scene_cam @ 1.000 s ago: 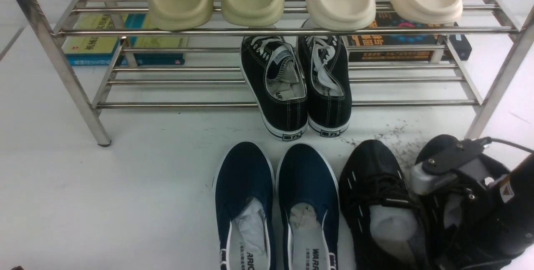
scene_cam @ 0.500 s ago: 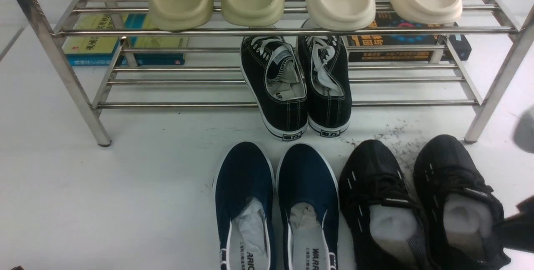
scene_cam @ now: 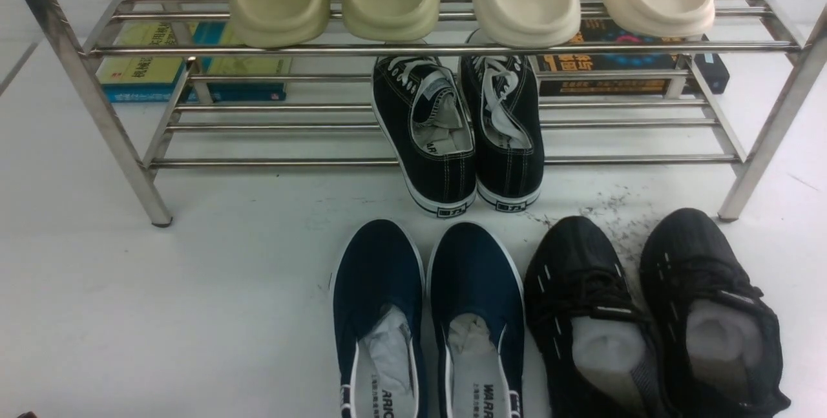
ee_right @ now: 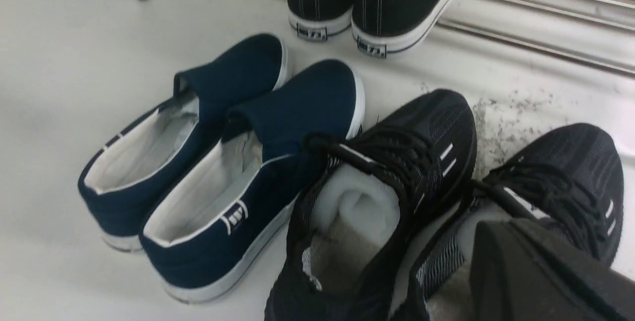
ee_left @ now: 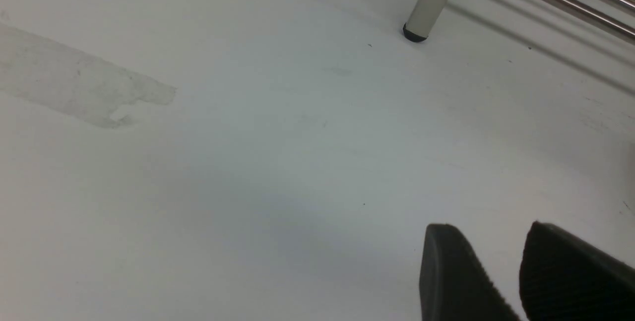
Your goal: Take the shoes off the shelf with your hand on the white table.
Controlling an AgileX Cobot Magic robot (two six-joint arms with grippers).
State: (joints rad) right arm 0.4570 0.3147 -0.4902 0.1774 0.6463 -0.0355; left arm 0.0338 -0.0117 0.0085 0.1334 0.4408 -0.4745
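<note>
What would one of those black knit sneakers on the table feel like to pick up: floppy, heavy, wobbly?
Probably soft: the knit sneaker has a thin mesh upper, though the white stuffing likely keeps its shape. Likely light for its size, being mostly fabric. It seems unlikely to roll or tip, resting flat on the table. The loose laces might snag.

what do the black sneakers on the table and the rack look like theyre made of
Black sneakers: seemingly knit fabric, matte, judging by the ribbed weave on the toes in the right wrist view; white stuffing inside looks like paper or foam.
Rack: likely stainless steel, given its shiny, mirror-like rods.
</note>
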